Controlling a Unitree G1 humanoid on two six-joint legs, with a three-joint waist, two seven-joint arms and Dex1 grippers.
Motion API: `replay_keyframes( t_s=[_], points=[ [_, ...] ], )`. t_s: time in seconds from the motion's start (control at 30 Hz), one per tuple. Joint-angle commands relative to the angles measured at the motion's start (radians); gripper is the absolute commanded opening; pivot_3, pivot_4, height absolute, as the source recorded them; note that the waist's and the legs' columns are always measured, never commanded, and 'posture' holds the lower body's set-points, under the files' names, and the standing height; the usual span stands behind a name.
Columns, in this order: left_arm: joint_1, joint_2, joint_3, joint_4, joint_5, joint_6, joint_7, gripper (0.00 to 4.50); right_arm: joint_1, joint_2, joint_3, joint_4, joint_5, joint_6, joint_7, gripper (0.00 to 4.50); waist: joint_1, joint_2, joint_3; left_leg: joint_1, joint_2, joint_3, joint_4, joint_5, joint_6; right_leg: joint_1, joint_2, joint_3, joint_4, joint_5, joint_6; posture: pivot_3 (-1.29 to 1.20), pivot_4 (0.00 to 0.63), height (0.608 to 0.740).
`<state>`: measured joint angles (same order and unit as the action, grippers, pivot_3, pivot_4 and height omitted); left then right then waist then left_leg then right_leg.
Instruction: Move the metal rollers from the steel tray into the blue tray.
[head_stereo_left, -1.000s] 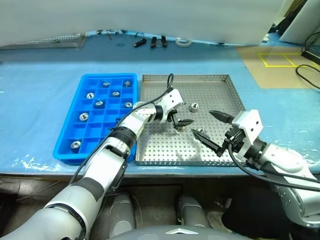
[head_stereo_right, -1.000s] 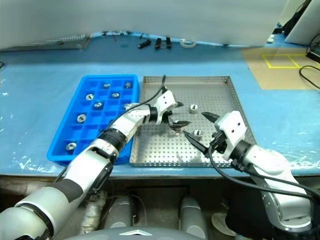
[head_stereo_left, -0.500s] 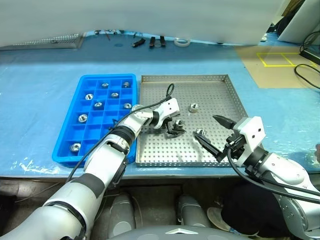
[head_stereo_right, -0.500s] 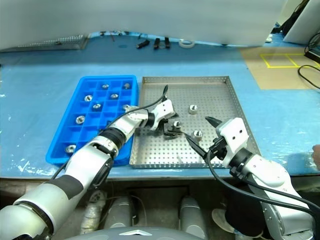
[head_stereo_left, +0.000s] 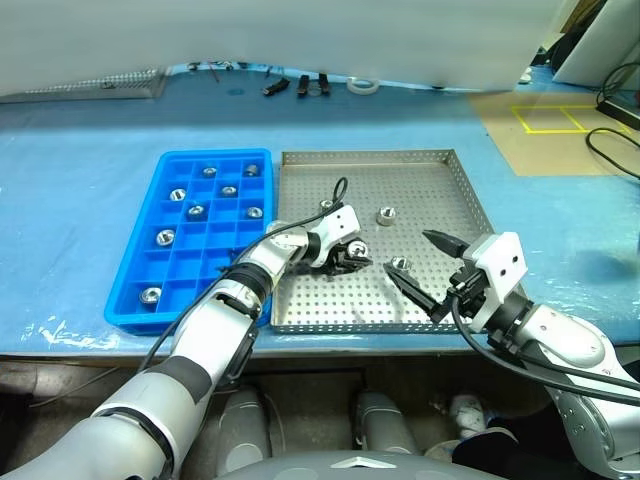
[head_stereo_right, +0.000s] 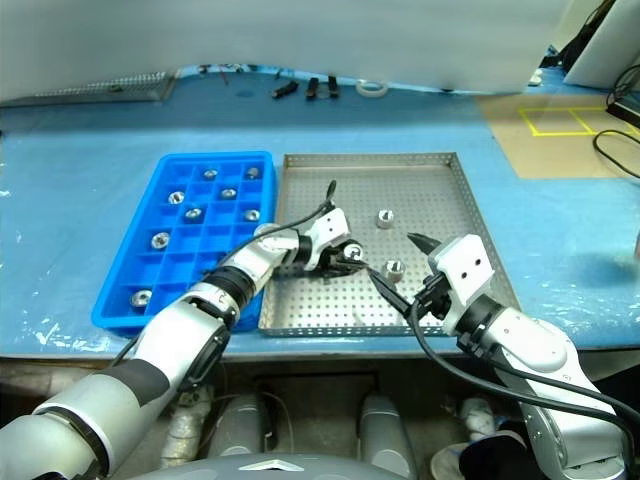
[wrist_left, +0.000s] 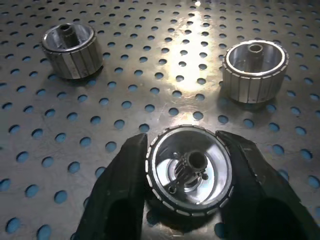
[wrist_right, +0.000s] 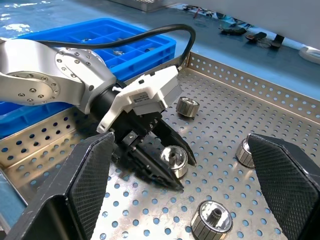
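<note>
Left gripper (wrist_left: 189, 165) clamped on a metal roller (wrist_left: 190, 169) mid steel tray (head_stereo_left: 430, 190) — dark hub seen close | right gripper (head_stereo_left: 428, 270) agape, lower right | blue tray (head_stereo_left: 150, 250) left.

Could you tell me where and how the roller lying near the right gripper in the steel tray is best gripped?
I would grip that roller across its ribbed round wall, coming from above. It stands on end on the steel tray, hole upward, apart from the others, so open fingers could straddle it.
</note>
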<state>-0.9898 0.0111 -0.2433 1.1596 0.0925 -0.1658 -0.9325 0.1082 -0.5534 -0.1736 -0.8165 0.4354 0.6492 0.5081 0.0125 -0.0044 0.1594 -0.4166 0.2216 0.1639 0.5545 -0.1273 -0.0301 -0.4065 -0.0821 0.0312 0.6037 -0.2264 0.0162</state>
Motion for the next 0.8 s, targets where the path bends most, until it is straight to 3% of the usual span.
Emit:
replay_keyframes(
  t_s=[0.03, 0.4, 0.6, 0.8],
  points=[
    [-0.020, 0.003, 0.015, -0.011, 0.003, -0.002, 0.008, 1.77, -0.016, -0.009, 0.003, -0.005, 0.010, -0.022, 0.006, 4.50, 0.000, 0.000, 0.000, 0.000, 0.000, 0.000, 0.000, 0.000, 0.000, 0.000, 0.000, 0.000, 0.000, 0.000, 0.000, -0.40, 0.150, 0.740],
    [0.027, 0.036, 0.067, -0.180, -0.068, 0.052, -0.061, 1.77, -0.097, -0.020, 0.044, 0.034, 0.024, -0.032, 0.049, 4.50, 0.002, 0.000, 0.000, 0.000, 0.000, 0.001, -0.004, 0.000, 0.000, -0.002, 0.000, 0.000, -0.001, 0.000, 0.000, -0.31, 0.150, 0.740],
    [0.144, 0.125, 0.114, -0.548, -0.140, 0.202, -0.047, 1.77, -0.277, -0.046, 0.095, 0.172, 0.039, -0.058, 0.152, 4.50, 0.007, 0.000, 0.001, 0.000, 0.000, 0.002, -0.007, 0.001, -0.001, -0.003, 0.000, 0.000, -0.001, 0.000, 0.000, -0.15, 0.150, 0.740],
    [0.380, 0.269, 0.177, -0.963, -0.191, 0.377, 0.024, 1.77, -0.451, -0.050, 0.210, 0.384, 0.005, -0.155, 0.317, 4.50, 0.033, 0.001, 0.001, 0.000, 0.002, 0.002, -0.012, 0.002, -0.004, -0.005, 0.001, -0.002, 0.000, -0.002, -0.003, 0.05, 0.150, 0.740]
  ],
)
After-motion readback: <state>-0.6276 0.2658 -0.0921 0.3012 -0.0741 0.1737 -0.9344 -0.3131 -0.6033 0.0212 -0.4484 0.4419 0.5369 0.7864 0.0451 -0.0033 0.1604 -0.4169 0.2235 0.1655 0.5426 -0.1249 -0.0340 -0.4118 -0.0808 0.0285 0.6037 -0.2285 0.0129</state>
